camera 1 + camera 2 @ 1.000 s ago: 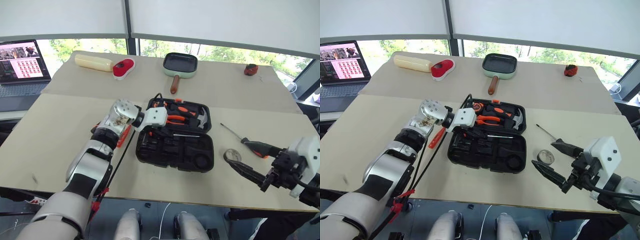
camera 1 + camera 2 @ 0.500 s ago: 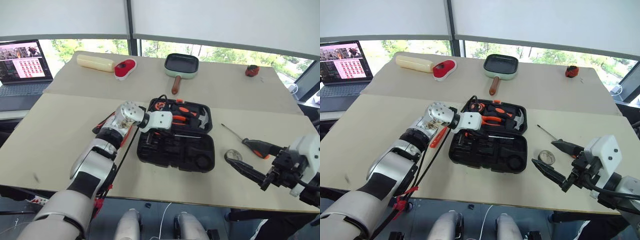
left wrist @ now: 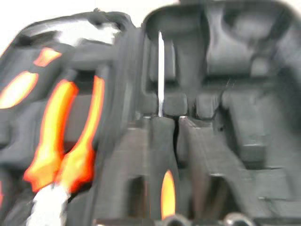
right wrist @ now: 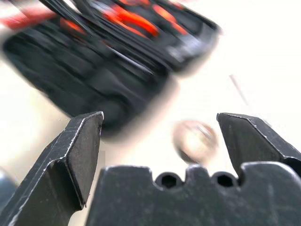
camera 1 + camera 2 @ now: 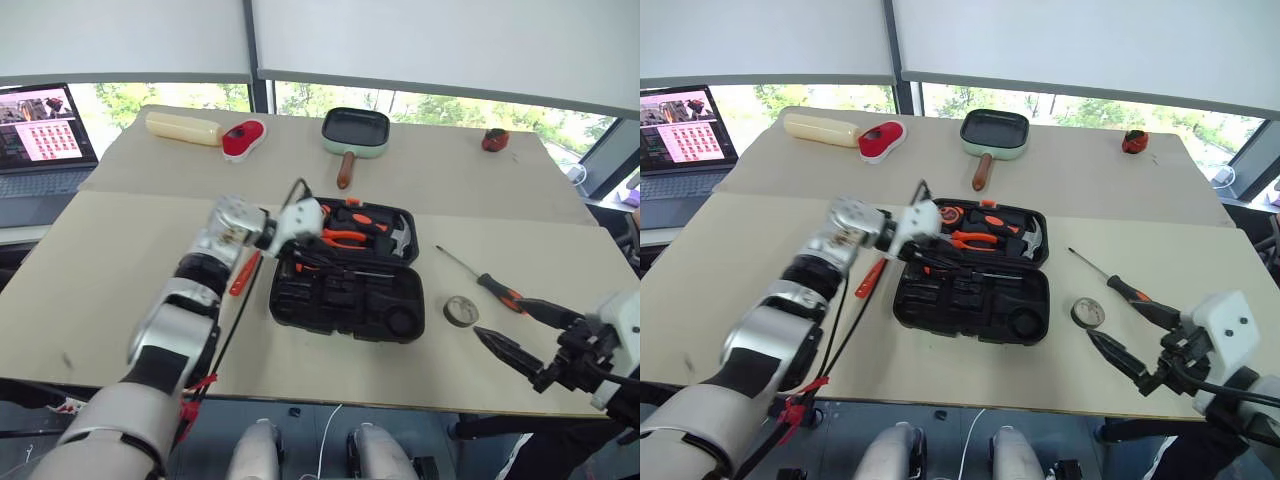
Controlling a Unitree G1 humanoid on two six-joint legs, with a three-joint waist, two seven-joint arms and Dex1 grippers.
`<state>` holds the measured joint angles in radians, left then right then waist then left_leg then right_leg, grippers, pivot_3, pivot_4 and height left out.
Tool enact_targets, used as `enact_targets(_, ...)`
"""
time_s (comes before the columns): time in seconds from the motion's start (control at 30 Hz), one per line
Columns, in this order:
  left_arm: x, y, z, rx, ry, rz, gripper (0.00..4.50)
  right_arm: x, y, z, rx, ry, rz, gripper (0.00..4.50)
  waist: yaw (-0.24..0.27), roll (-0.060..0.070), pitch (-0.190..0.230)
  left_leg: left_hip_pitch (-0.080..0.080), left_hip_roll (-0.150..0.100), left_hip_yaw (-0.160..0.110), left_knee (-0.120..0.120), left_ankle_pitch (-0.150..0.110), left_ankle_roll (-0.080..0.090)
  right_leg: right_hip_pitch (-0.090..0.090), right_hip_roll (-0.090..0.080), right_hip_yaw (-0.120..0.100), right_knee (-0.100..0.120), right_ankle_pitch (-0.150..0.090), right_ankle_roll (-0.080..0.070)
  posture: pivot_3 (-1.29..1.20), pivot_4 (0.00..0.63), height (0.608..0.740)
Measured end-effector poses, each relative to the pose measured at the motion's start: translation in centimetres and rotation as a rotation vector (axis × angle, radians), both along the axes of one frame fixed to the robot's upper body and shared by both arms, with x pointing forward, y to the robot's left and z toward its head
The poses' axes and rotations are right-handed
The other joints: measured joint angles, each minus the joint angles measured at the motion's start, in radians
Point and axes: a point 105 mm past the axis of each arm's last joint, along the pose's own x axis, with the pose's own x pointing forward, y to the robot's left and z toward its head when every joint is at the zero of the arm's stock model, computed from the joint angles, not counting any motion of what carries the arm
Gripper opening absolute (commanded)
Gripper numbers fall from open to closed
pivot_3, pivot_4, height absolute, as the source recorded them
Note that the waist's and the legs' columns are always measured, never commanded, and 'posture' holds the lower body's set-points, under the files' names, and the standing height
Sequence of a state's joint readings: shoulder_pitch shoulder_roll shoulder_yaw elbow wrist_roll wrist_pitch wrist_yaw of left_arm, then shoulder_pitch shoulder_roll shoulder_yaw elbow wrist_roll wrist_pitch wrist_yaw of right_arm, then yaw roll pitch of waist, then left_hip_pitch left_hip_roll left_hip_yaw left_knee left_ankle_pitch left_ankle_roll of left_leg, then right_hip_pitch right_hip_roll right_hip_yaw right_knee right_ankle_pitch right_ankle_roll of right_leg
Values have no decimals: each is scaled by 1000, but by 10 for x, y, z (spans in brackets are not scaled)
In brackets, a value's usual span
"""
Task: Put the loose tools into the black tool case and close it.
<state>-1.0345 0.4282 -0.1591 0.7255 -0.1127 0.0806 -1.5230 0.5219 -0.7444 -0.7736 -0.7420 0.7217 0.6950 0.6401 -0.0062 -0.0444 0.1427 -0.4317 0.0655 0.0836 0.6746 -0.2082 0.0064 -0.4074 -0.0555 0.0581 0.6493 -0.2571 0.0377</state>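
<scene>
Left eye view: one tape roll

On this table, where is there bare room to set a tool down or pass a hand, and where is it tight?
Free: the wide near-left tabletop left of the black tool case, and the strip between the case and the green pan. Crowded: right of the case, where the tape roll, a screwdriver and the open right claw sit close; an orange tool lies against the left arm.
</scene>
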Motion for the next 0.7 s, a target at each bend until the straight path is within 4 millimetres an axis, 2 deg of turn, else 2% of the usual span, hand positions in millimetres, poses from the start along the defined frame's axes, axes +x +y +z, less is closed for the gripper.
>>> enact_targets(0.07,-27,23,20,-52,73,-24,3527,-4,-23,0,-25,6,-77,4500,-10,4,0,2,1,0,-1,-1,1,1,0,0,0,-1,0,0,150,740)
enact_targets(0.13,-48,33,25,-53,132,-49,4031,-6,-37,-2,-33,14,-116,4500,-12,5,0,3,1,0,0,-1,1,2,0,0,0,-1,0,0,150,740)
enact_targets(0.17,-66,39,24,-38,182,-70,4424,-3,-45,-2,-50,18,-120,4500,-14,6,0,4,1,1,0,-1,1,2,-1,1,0,-1,0,0,150,740)
enact_targets(0.27,-104,43,23,7,262,-137,4424,10,-65,-1,-83,28,-126,4500,-8,7,1,8,0,2,0,-1,1,5,-1,2,0,-2,-1,0,150,740)
enact_targets(0.37,-122,41,18,25,277,-175,4424,34,-71,1,-106,22,-73,4500,-4,8,1,9,0,3,1,0,2,6,-1,2,-1,-5,-5,0,150,740)
enact_targets(0.5,-124,38,15,22,260,-138,4424,63,-76,-13,-85,68,-14,4500,1,8,1,8,-1,3,1,0,2,5,-1,3,-1,-2,-2,0,150,740)
enact_targets(0.57,-123,35,15,13,241,-121,4424,78,-79,-30,-79,136,15,4500,-4,8,1,8,-1,4,1,0,2,5,-1,3,-1,-1,0,0,150,740)
enact_targets(0.7,-125,32,17,4,206,-106,4424,92,-80,-57,-64,263,36,4500,-6,10,2,7,-1,4,-1,0,2,3,-1,4,-1,-2,0,0,150,740)
